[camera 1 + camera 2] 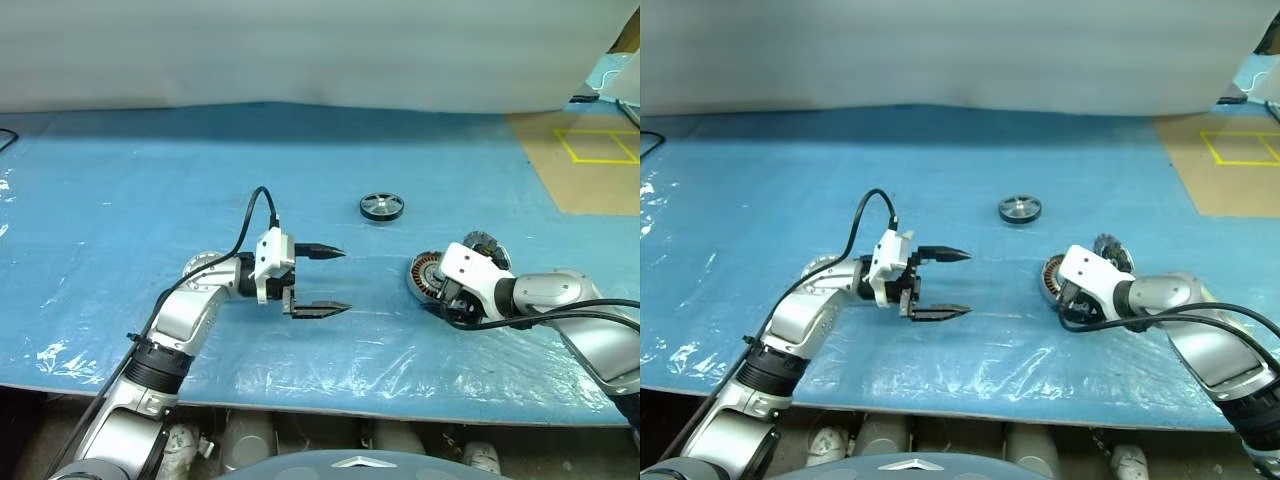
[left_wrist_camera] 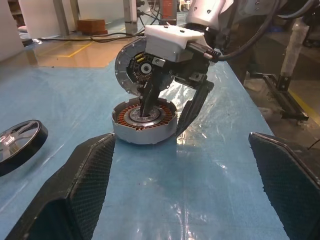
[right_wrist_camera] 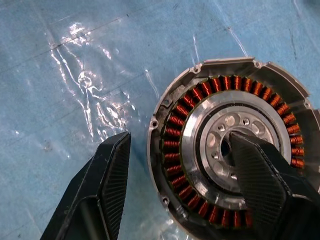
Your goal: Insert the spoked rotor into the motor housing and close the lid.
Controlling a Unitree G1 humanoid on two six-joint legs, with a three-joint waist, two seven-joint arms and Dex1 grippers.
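The motor housing [image 3: 235,150] lies flat on the blue sheet at the right, with its copper windings and pale hub facing up. My right gripper [image 3: 180,140] is open and straddles its wall: one finger [image 2: 147,100] reaches down over the hub, the other [image 2: 192,110] is outside the rim with a gap. Behind the housing the round lid [image 2: 129,70] stands up on edge. The spoked rotor [image 1: 381,207] lies flat by itself farther back, near the middle. My left gripper [image 1: 342,280] hangs open and empty left of the housing, pointing level toward it.
A blue plastic sheet [image 1: 150,180] covers the table. A brown patch with yellow tape lines [image 1: 590,150] sits at the back right. A black cable [image 1: 255,205] loops up from the left wrist. The table's front edge [image 1: 300,395] runs just below the arms.
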